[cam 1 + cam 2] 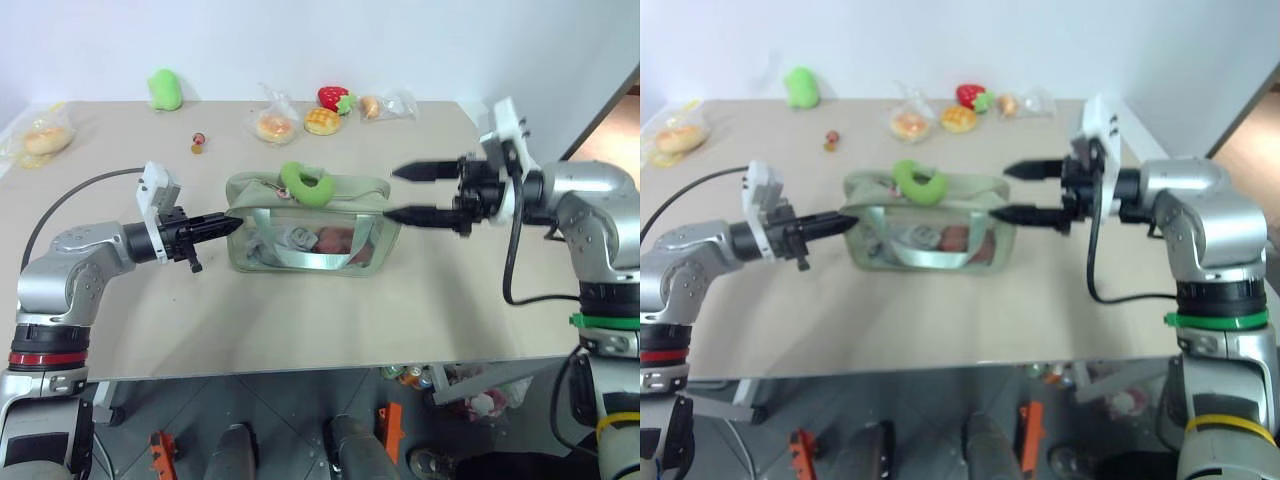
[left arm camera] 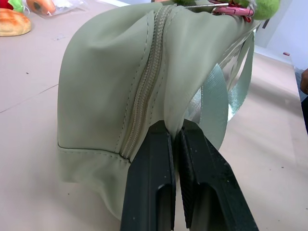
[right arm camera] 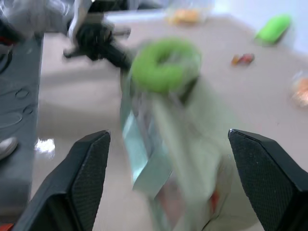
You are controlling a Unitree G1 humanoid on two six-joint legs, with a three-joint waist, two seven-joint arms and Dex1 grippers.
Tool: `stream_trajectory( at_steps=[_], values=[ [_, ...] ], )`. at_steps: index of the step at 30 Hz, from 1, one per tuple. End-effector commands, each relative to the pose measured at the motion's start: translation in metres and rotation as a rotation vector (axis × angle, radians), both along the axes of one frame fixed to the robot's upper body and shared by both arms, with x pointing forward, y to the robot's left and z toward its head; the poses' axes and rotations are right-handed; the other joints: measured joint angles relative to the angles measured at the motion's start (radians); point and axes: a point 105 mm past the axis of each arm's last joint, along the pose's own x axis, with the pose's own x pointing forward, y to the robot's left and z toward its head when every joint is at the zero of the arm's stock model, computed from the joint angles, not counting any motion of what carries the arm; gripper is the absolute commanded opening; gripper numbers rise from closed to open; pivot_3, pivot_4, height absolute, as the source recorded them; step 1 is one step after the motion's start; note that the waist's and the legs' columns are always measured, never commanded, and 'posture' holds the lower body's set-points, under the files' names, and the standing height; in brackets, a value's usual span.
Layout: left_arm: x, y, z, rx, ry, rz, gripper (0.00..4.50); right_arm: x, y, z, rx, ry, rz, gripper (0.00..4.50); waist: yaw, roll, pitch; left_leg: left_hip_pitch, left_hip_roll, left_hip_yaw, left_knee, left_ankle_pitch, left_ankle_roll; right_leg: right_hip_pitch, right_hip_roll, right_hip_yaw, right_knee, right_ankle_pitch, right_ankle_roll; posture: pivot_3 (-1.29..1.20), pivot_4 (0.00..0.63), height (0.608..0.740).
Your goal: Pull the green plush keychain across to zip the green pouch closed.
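**Green plush keychain atop the pouch, one end pinched, other gripper wide**

Green plush keychain (image 1: 305,182), curved into a ring shape, is seen lying on the top of the green pouch (image 1: 306,235), toward the pouch's middle-left, with a pinkish ring visible beside it in the left wrist view. The pouch is set on the beige table (image 1: 300,330), roughly at its centre. Through the clear front window of the pouch, small items are seen inside, among them something reddish-pink and something pale grey; what they are cannot be told.

The pouch's left end is gripped by the left gripper (image 1: 232,224): its two black fingers are pressed together on a fold of the fabric just beside the zipper's end. Off the pouch's right end, the right gripper (image 1: 408,193) is held with its fingers spread wide apart and nothing between them, slightly above the pouch's top.

Behind the pouch, toy breads in clear packets (image 1: 274,125), a strawberry toy (image 1: 332,97) and a loose green plush blob (image 1: 165,89) are laid along the far edge of the table.
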Motion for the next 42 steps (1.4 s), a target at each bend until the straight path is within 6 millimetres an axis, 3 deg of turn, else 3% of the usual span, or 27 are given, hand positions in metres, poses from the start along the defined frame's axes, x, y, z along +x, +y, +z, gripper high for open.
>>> stream_trajectory(
  at_steps=[1, 6, 10, 18, 31, 34, 42],
  values=[
    [-0.004, -0.004, 0.009, -0.013, -0.044, -0.021, 0.0, 0.002, 0.014, 0.028, 0.033, -0.119, 0.005, 4.12, 0.0, 0.0, 0.0, 0.0, 0.0, 0.0, 0.0, 0.0, 0.0, 0.0, 0.0, 0.0, 0.0, 0.0, 0.0, 0.0, 0.15, 0.74],
    [-0.002, -0.007, 0.008, -0.018, -0.047, -0.02, 0.0, 0.004, 0.07, 0.021, -0.028, -0.172, 0.115, 4.12, -0.001, 0.0, 0.0, 0.0, 0.0, 0.0, 0.0, 0.0, 0.0, 0.0, 0.0, 0.0, 0.0, 0.0, 0.0, 0.0, 0.15, 0.74],
    [-0.001, -0.008, 0.009, -0.022, -0.05, -0.019, 0.0, 0.008, 0.089, 0.017, -0.053, -0.165, 0.13, 4.12, 0.01, 0.0, 0.0, -0.003, 0.0, -0.001, 0.0, 0.0, 0.0, -0.001, 0.0, -0.001, 0.0, 0.001, 0.002, 0.0, 0.15, 0.74],
    [-0.002, -0.007, 0.009, -0.023, -0.054, -0.012, 0.0, 0.013, 0.099, 0.001, -0.118, -0.122, 0.154, 4.12, 0.022, 0.0, 0.0, -0.003, 0.0, -0.001, 0.0, 0.0, 0.0, -0.001, 0.001, -0.001, 0.0, 0.0, 0.001, 0.0, 0.15, 0.74],
    [-0.001, -0.006, 0.01, -0.026, -0.056, -0.003, 0.0, 0.028, 0.099, -0.018, -0.187, -0.079, 0.098, 4.12, 0.023, 0.0, 0.0, -0.003, 0.0, -0.001, 0.0, 0.0, 0.0, -0.001, 0.001, -0.001, 0.0, 0.0, 0.001, 0.0, 0.15, 0.74],
    [-0.001, -0.006, 0.009, -0.023, -0.054, -0.003, 0.0, 0.031, 0.098, -0.018, -0.183, -0.073, 0.082, 3.35, 0.023, 0.0, 0.0, -0.002, 0.0, -0.001, 0.0, 0.0, 0.0, -0.001, 0.001, -0.001, 0.0, 0.0, 0.001, 0.0, 0.15, 0.74],
    [-0.001, -0.008, 0.007, -0.028, -0.045, -0.007, 0.0, 0.033, 0.096, -0.017, -0.172, -0.064, 0.07, 0.65, 0.023, 0.0, 0.0, -0.002, 0.0, -0.001, 0.0, 0.0, 0.0, -0.001, 0.0, -0.001, 0.0, 0.0, 0.001, 0.0, 0.15, 0.74]
  ],
)
